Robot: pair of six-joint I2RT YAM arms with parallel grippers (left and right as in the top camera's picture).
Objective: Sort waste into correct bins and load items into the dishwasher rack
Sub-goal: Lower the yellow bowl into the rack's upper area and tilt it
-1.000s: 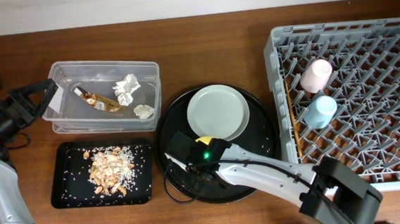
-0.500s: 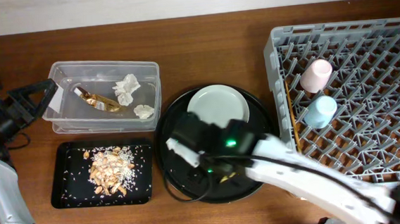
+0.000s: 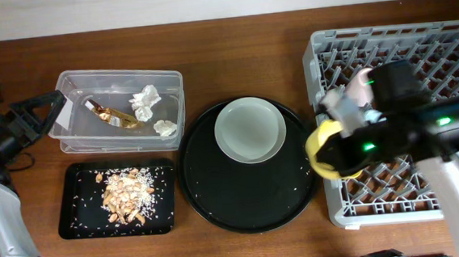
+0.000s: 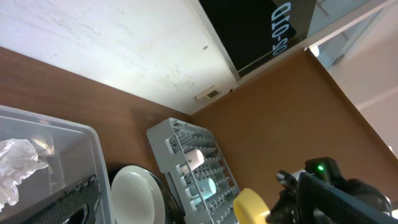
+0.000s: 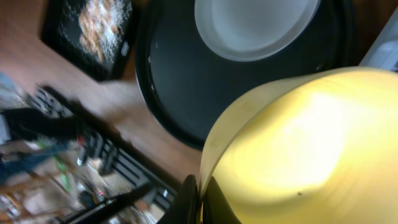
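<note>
At the left rim of the dishwasher rack point(image 3: 401, 29), the right tool point(image 5: 198, 200) is clamping the yellow bowl point(image 3: 328, 150) by its rim, between the rack and the round black tray point(image 3: 218, 202). The bowl is looking light, stiff and smooth, so a deep bite on the rim is probably guarding best against slipping. The left tool point(image 3: 44, 114), fingers apart, is hovering beside the clear tub point(image 3: 120, 71).

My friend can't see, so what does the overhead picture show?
The right pincer holds a yellow bowl at the grey rack's left edge. A pale plate sits on the round black tray, beside a clear tub.
</note>
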